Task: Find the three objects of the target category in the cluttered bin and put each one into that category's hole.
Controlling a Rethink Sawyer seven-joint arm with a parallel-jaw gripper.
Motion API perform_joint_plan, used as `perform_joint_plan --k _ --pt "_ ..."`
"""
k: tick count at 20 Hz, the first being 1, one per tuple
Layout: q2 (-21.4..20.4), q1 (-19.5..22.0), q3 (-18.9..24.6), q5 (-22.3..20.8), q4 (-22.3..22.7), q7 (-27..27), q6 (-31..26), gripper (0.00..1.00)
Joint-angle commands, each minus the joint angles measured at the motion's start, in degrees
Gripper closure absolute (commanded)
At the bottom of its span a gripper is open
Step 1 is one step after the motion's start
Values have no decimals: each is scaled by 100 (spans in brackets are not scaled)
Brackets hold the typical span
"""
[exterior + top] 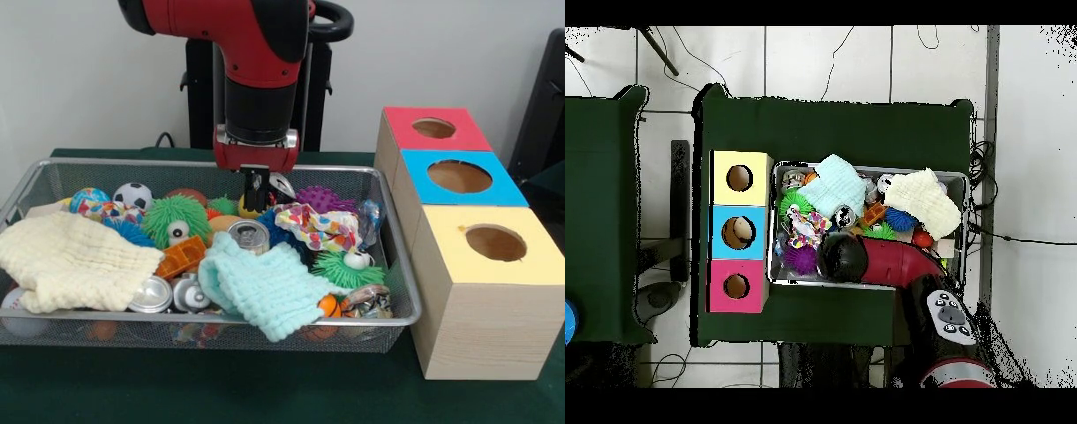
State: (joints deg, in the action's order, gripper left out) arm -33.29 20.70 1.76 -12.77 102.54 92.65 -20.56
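Note:
The wire-mesh bin point(177, 162) is full of toys and cloths. One silvery can point(249, 235) stands upright in the middle, pull-tab up. Two more cans lie side by side near the front rim, one point(152, 296) partly under the cream cloth and one point(188, 291) beside the mint cloth. My gripper point(257, 193) hangs over the back middle of the bin, just behind and above the upright can, its fingers close together and holding nothing that I can see. In the overhead view the arm's wrist point(843, 256) hides the gripper over the bin point(870, 168).
Three wooden boxes with round holes stand beside the bin: red-topped point(433, 128), blue-topped point(459, 177), yellow-topped point(494, 243). A cream cloth point(71, 261), a mint cloth point(256, 287), green fuzzy toys point(177, 216), a soccer ball point(133, 195) and a purple spiky toy point(322, 199) crowd the cans.

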Motion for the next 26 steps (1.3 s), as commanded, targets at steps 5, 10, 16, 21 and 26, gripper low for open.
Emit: perform_joint_plan --k 5,10,16,21,26 --pt "-123 103 202 -234 338 554 408 100" --pt "-54 73 195 -217 250 546 388 100" --pt "-22 124 287 -211 235 551 559 100" --pt "-5 75 233 -211 168 527 449 0" --pt "15 53 194 -233 167 528 441 0"
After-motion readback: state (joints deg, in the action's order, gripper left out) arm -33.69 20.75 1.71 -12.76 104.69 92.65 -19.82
